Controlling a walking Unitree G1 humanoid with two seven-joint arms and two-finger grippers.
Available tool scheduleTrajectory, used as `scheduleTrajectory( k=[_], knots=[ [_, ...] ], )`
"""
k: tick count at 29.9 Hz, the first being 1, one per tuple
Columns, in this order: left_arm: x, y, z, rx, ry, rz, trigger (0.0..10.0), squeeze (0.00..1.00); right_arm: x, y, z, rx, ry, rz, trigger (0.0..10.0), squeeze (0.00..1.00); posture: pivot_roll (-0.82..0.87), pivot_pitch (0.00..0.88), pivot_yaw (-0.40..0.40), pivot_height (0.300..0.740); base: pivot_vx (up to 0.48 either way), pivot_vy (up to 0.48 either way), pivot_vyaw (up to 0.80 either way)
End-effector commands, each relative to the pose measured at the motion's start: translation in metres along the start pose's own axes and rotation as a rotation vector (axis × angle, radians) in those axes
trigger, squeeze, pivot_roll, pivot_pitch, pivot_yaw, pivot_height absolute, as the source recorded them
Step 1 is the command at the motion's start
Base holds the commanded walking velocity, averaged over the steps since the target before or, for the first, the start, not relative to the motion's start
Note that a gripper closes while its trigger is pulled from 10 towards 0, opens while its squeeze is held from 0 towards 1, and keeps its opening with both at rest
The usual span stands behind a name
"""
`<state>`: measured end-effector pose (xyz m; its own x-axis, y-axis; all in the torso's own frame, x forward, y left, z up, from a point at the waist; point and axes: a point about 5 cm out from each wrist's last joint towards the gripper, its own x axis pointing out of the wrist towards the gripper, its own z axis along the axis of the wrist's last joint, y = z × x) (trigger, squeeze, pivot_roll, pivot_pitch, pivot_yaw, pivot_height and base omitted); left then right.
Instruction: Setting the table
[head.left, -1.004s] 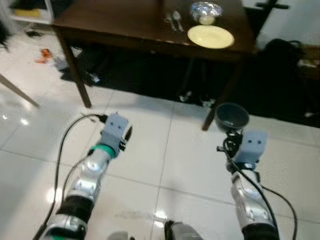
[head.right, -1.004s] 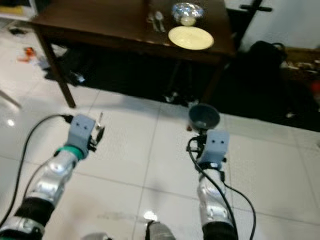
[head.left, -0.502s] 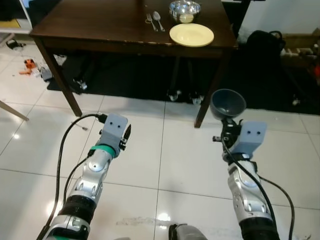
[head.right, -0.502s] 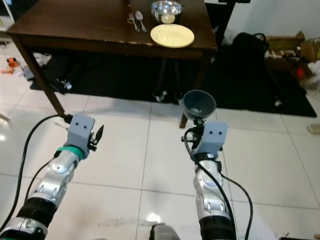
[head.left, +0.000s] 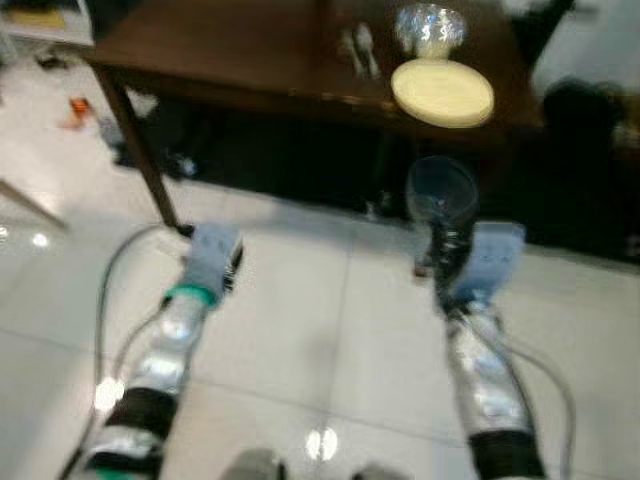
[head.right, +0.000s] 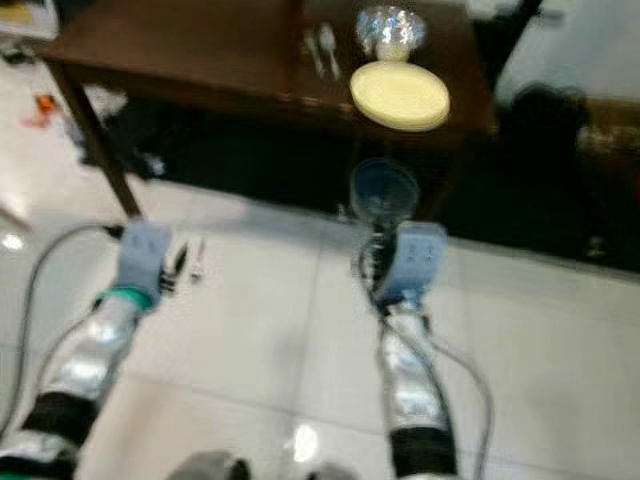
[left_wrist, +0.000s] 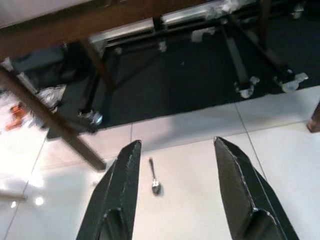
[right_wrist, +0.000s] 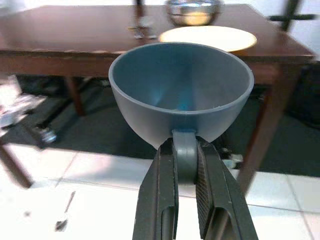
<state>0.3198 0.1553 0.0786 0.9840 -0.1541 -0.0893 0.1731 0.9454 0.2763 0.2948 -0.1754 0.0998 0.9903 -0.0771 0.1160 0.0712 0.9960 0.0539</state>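
Right wrist view: fingers (right_wrist: 172, 200) pinched blue bowl (right_wrist: 181, 90) by its rim tab, short of counter (head.left: 250, 50). Left gripper (left_wrist: 177, 200) spread, idle. Thin hold; walking jolts could've tipped it loose.

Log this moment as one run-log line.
phase: carrying to table | right gripper: shut on grey bowl | left gripper: open, empty | spoon: on floor | plate: on table

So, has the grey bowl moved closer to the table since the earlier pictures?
Yes. The grey bowl, held in the right pincer, now sits closer to the table edge, just below the yellow plate.
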Motion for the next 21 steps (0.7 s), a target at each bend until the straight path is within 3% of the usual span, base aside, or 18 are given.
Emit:
scheduleTrajectory(
  k=[1,15,17,19,21],
  knots=[
    [0.001,-0.011,0.0,-0.001,-0.001,-0.035,10.0,0.0,-0.004,-0.014,-0.002,-0.01,0.012,-0.051,10.0,0.0,0.08,0.002,0.061,0.74,0.48,0.0,-0.8],
    [0.001,-0.012,0.0,0.003,-0.005,-0.044,10.0,0.0,-0.002,-0.02,-0.002,-0.028,0.02,-0.086,10.0,0.0,0.08,0.0,0.063,0.74,0.48,0.0,0.0],
    [0.001,-0.011,0.002,0.017,-0.018,-0.045,10.0,0.0,-0.002,-0.02,0.002,-0.021,0.004,-0.088,10.0,0.0,0.08,0.0,0.064,0.74,0.48,0.0,0.0],
    [0.001,-0.008,0.013,0.056,-0.091,-0.039,10.0,0.0,0.001,-0.021,0.025,0.013,-0.109,-0.109,10.0,0.0,0.09,0.0,0.064,0.74,0.469,0.0,0.0],
    [0.001,-0.008,0.013,0.056,-0.091,-0.039,10.0,0.0,0.001,-0.021,0.025,0.013,-0.109,-0.109,10.0,0.0,0.09,0.0,0.064,0.74,0.465,0.0,0.0]
  ],
)
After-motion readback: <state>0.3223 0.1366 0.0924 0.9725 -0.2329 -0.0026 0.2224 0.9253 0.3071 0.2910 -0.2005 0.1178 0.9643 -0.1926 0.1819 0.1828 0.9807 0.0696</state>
